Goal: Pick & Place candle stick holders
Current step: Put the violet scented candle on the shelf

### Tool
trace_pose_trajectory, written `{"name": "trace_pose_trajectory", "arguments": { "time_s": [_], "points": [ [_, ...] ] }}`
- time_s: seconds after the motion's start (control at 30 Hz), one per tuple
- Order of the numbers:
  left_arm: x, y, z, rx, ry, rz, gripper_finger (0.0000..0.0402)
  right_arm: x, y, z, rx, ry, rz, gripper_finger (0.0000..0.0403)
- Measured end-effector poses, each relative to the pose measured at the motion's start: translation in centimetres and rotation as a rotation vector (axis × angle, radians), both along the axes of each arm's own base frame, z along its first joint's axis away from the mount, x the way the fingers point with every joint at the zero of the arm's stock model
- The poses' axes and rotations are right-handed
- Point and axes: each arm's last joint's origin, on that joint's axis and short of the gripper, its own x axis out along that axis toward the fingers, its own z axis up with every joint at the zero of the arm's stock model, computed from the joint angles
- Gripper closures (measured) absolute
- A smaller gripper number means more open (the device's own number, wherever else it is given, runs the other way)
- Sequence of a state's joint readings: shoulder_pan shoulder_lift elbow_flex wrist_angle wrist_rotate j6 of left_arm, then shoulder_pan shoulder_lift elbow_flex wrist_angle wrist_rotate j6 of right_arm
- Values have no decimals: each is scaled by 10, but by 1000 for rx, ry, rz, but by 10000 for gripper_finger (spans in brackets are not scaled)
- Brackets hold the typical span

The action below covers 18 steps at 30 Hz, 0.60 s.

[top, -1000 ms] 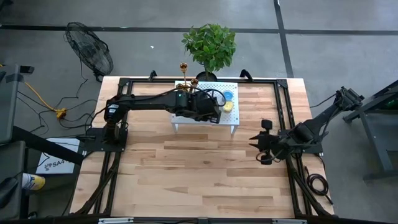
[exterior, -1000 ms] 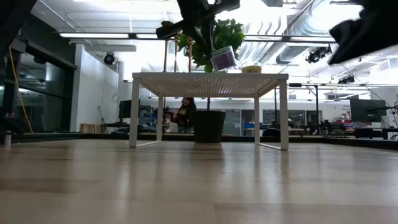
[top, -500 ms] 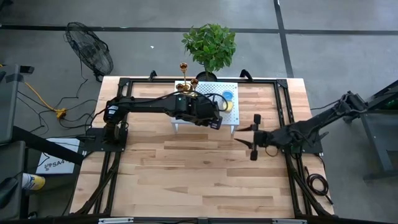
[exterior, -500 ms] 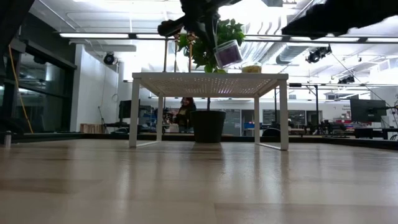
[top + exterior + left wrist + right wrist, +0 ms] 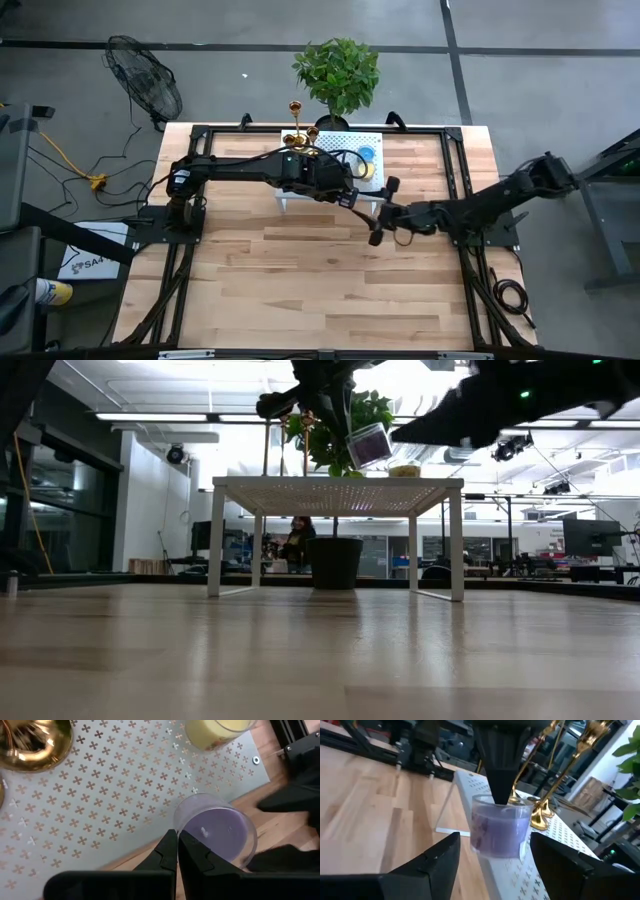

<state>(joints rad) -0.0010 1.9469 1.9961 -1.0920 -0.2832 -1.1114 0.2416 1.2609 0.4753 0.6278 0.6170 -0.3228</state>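
Right claw (image 5: 378, 212) moved toward white perforated stand (image 5: 372, 145), wooden table (image 5: 300, 270)

Open-plan lab or workshop, exposed ceiling ducts (image 5: 470, 405), strip lights (image 5: 160, 417), concrete floor (image 5: 240, 25), monitors (image 5: 588, 538)

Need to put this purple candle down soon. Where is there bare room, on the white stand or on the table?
The wooden table is bare in front of the white stand, between both arm bases. The stand's perforated top is crowded at the back by gold candle stick holders and on the right by the yellow candle. The left gripper holds the purple candle at the stand's front edge, with the open right gripper close by.
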Motion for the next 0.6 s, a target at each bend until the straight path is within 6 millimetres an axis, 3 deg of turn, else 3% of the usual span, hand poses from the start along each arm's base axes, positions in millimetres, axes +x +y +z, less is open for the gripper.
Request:
{"name": "trace_pose_trajectory", "arguments": {
  "time_s": [0.27,0.6],
  "points": [
    [-2,0,-1,3,22,-5,401,24,0,-7,-9,37,-20,165],
    [-1,-3,-1,-2,9,-17,401,39,2,0,-40,30,-39,146]
  ]
}}
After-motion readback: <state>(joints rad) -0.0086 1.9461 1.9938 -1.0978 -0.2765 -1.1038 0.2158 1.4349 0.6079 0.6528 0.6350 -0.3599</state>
